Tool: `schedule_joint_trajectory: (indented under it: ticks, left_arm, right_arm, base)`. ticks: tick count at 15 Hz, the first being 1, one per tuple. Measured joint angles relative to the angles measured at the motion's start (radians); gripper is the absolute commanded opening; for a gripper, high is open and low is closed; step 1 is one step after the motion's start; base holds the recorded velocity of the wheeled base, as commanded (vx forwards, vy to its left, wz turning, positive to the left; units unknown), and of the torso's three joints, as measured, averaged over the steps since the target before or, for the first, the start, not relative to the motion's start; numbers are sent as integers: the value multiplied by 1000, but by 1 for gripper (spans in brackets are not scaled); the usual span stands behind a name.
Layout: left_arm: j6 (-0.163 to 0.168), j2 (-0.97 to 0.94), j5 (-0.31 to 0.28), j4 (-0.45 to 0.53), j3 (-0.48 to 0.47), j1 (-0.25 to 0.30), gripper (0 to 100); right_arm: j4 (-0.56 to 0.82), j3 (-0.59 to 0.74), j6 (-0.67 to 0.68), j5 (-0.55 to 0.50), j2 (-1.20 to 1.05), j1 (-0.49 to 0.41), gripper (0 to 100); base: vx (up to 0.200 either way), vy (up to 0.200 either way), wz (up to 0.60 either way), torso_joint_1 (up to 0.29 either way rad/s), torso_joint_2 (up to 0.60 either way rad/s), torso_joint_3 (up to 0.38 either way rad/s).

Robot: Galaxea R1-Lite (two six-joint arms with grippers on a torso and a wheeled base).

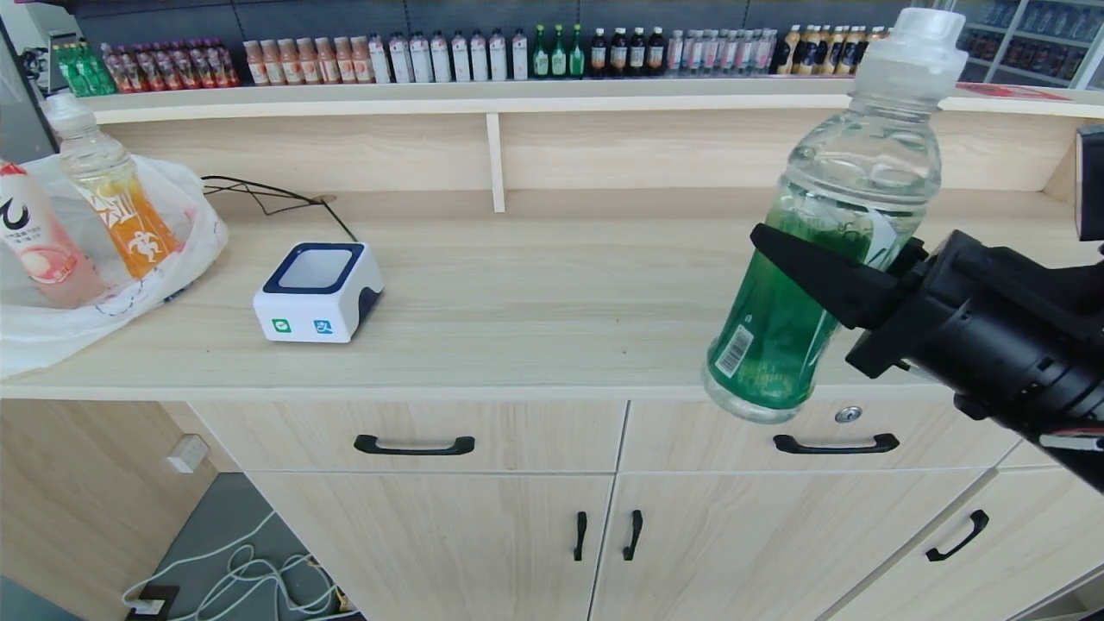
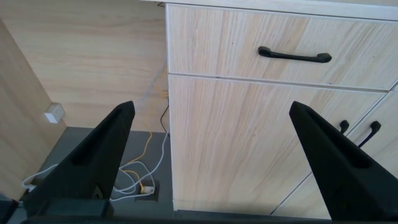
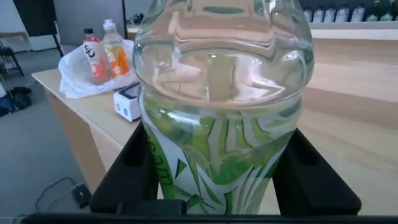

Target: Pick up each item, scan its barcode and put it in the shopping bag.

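Observation:
My right gripper (image 1: 849, 280) is shut on a clear bottle with a green label (image 1: 811, 259), held tilted in the air above the counter's right front edge, barcode facing the front. The same green bottle (image 3: 221, 118) sits between the fingers (image 3: 134, 165) in the right wrist view. A white barcode scanner (image 1: 319, 291) with a dark-rimmed window rests on the counter, left of centre. At the far left lies a white shopping bag (image 1: 103, 285) holding an orange-labelled bottle (image 1: 112, 190) and a pink-labelled bottle (image 1: 34, 237). My left gripper (image 2: 214, 162) hangs open below counter level, facing the cabinet front.
The wooden counter (image 1: 552, 285) has a raised back shelf (image 1: 517, 95) lined with several drink bottles. A black cable (image 1: 267, 194) runs from the scanner to the back. Drawers and doors with black handles (image 1: 414, 446) lie below; loose cables (image 1: 233, 578) are on the floor.

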Motion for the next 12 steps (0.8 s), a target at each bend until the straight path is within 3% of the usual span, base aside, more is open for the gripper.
schedule_joint_trajectory:
  ticks: [5, 7, 10, 12]
  left_arm:
    - [0, 0, 0, 0, 0, 0, 100]
    - [0, 0, 0, 0, 0, 0, 100]
    - [0, 0, 0, 0, 0, 0, 100]
    - [0, 0, 0, 0, 0, 0, 100]
  right_arm:
    - [-43, 41, 329, 96, -22, 19, 0]
    - [-121, 47, 452, 121, -9, 23, 0]
    - [-293, 53, 534, 161, 36, 48, 0]
    - [-318, 69, 554, 164, 79, 81, 0]
  base:
    - [0, 0, 0, 0, 0, 0]
    - [0, 0, 0, 0, 0, 0]
    - [0, 0, 0, 0, 0, 0]
    - [0, 0, 0, 0, 0, 0]
